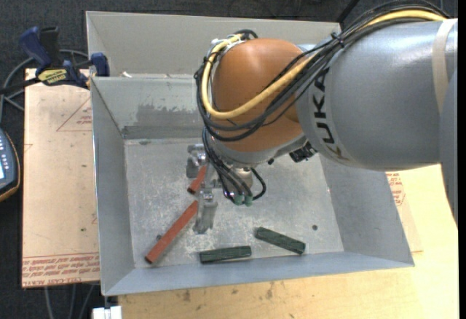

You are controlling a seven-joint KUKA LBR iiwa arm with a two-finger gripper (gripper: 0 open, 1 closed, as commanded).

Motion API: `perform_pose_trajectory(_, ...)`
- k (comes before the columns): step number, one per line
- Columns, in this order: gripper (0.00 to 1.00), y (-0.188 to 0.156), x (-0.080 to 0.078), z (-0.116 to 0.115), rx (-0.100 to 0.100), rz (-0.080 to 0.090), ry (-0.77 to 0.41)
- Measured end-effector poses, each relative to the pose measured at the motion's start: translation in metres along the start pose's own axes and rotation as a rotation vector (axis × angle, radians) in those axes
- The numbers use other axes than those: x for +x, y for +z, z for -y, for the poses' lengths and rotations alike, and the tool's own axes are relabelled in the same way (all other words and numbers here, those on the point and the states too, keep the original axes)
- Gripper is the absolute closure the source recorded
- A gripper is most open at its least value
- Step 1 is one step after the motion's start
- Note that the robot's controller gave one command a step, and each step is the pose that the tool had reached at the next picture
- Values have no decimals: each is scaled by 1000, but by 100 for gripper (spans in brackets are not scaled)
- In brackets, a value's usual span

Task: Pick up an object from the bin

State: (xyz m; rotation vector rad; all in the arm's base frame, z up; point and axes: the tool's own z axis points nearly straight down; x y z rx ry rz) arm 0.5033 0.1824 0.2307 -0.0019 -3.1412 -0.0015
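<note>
— The claw (200, 194) is spread, one finger on either side of the red stick (173, 231), not clenched on it. The stick lies from mid-bin (109, 179) out toward 7 o'clock.

— What could go wrong?

— I reckon it grips near the stick's upper end, so the long tail may swing and slip out. Two dark green sticks (226, 255) lie clear, around 5 and 6 o'clock.

— And the arm (393, 92)?

— It comes in from 3 o'clock, wrist bent straight down.
</note>
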Motion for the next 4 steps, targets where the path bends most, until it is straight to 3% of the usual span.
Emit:
perform_pose_trajectory(1, 0, 122, -1, 29, 2, -6, -252)
perform_pose_trajectory(2, 0, 161, -9, -4, -1, 1, -458)
perform_pose_trajectory(3, 100, 160, -9, -3, -1, 1, -456)
perform_pose_trajectory(4, 100, 21, 3, -17, -1, 11, -493)
